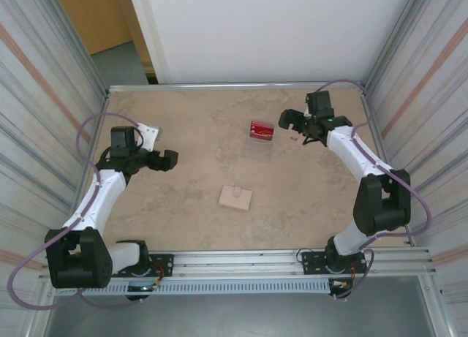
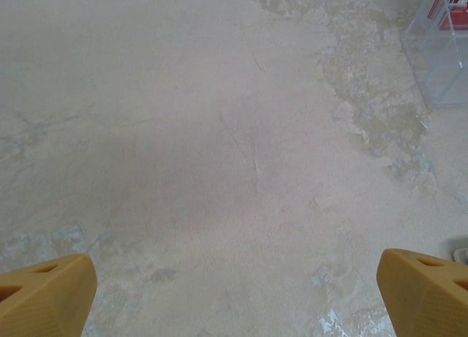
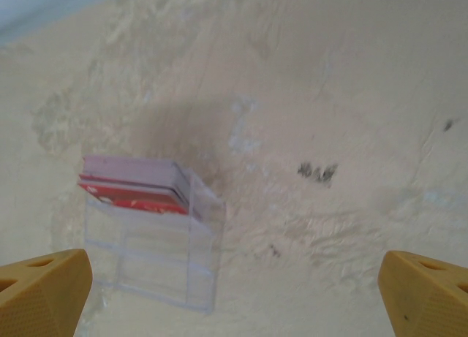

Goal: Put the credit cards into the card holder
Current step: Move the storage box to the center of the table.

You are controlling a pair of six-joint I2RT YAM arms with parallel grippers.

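Observation:
The credit cards (image 1: 261, 129) form a small red stack at the far end of a clear plastic box at mid-table. From the right wrist, the red cards (image 3: 135, 193) sit between the far walls of the box (image 3: 153, 260); how deep they sit I cannot tell. My right gripper (image 1: 300, 112) hovers just right of them, open and empty (image 3: 234, 300). My left gripper (image 1: 159, 148) is open over bare table well to the left (image 2: 234, 300). From the left wrist, the box (image 2: 441, 66) and a bit of red card (image 2: 458, 14) show at the upper right.
The card holder, a beige square wallet-like piece (image 1: 235, 197), lies on the table nearer the arms, below the clear box. Corrugated metal walls (image 1: 44, 96) close in the left and right sides, and a rail (image 1: 241, 262) runs along the near edge.

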